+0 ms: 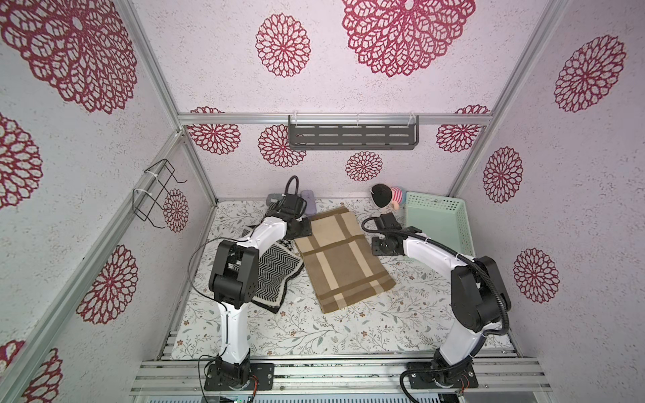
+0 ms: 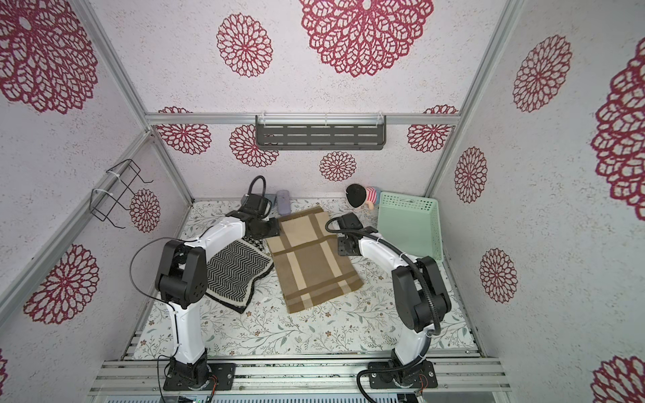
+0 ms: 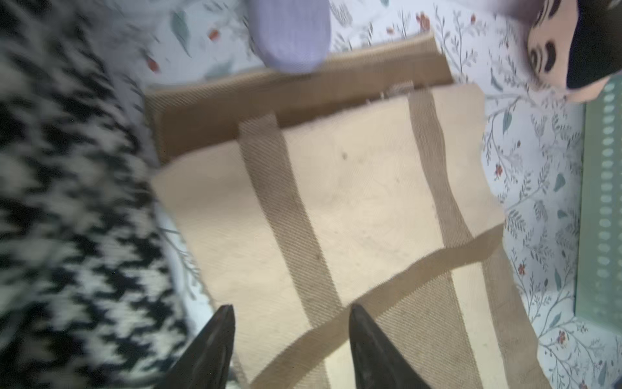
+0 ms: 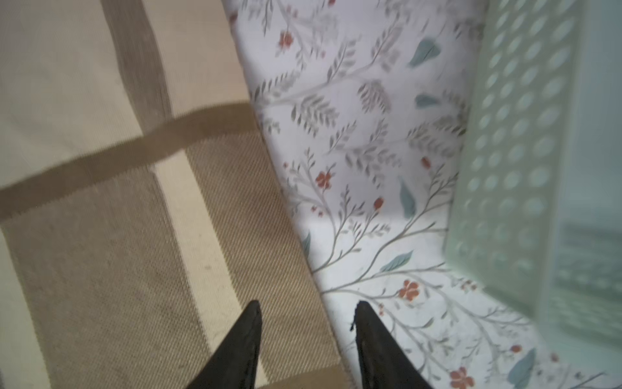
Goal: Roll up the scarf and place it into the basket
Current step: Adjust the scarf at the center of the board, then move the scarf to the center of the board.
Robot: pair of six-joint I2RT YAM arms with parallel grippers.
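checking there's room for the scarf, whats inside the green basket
Nothing visible: the basket shows only its bare mint floor in both top views. Its near corner is hidden behind the right arm, so that spot cannot be checked.

White links (image 1: 234,328), black joints (image 1: 233,275); ribbed black hose (image 1: 505,307) on right arm (image 1: 427,253).
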